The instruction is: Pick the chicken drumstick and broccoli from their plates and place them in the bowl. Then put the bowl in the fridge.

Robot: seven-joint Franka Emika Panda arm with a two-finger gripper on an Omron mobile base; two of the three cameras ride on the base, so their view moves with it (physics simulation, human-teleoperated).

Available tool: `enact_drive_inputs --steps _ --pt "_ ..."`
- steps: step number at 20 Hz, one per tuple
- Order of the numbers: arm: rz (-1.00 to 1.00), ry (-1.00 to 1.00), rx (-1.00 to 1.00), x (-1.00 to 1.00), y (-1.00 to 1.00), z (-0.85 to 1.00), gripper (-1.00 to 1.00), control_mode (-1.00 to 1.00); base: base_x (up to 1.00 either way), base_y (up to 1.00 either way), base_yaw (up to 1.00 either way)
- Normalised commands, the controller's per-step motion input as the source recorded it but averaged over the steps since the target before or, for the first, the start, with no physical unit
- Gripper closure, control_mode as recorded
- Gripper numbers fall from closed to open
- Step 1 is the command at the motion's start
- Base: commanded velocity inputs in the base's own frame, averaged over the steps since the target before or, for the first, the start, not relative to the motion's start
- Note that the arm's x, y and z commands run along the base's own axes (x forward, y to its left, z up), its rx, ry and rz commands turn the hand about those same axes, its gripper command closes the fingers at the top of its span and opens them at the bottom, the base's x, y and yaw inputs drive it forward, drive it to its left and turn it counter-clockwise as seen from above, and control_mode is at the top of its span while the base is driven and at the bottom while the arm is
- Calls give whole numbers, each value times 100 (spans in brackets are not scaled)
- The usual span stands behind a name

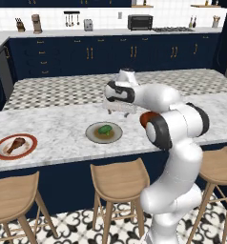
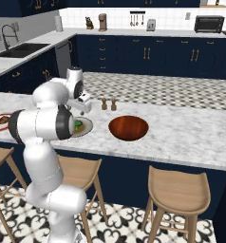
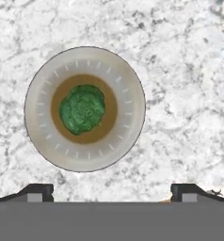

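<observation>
Wooden stools [image 1: 119, 180] are standing nearest, before the marble surface [image 1: 63, 133]. Hanging above it, the claw [image 3: 112, 190] is spreading wide, gripping nothing. Its arm is hiding part of the red-brown bowl [image 2: 128, 127] in the left base view. Broccoli [image 3: 82, 108] is sitting on the grey plate [image 3: 128, 117], beneath the claw and apart from it.

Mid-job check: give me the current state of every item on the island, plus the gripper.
Broccoli: on the grey plate, not picked.
Drumstick: on the red-rimmed plate, not picked.
Bowl: empty, upright on the island counter.
Gripper: open, holding nothing, above the counter by the broccoli plate.
Shakers: two, upright behind the bowl.
</observation>
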Motion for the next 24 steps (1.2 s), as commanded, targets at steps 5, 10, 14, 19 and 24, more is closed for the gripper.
enact_drive_inputs --steps 5,10,14,19,24 --pt "0 24 3 77 25 -65 -100 -100 0 0 0" --pt "0 27 0 72 21 -59 -100 -100 0 0 0" --pt "-1 18 0 65 18 -45 -100 -100 0 0 0" --pt "-12 12 0 9 3 -35 -100 -100 0 0 0" --pt "-16 7 0 -36 0 -25 -100 -100 0 0 0"
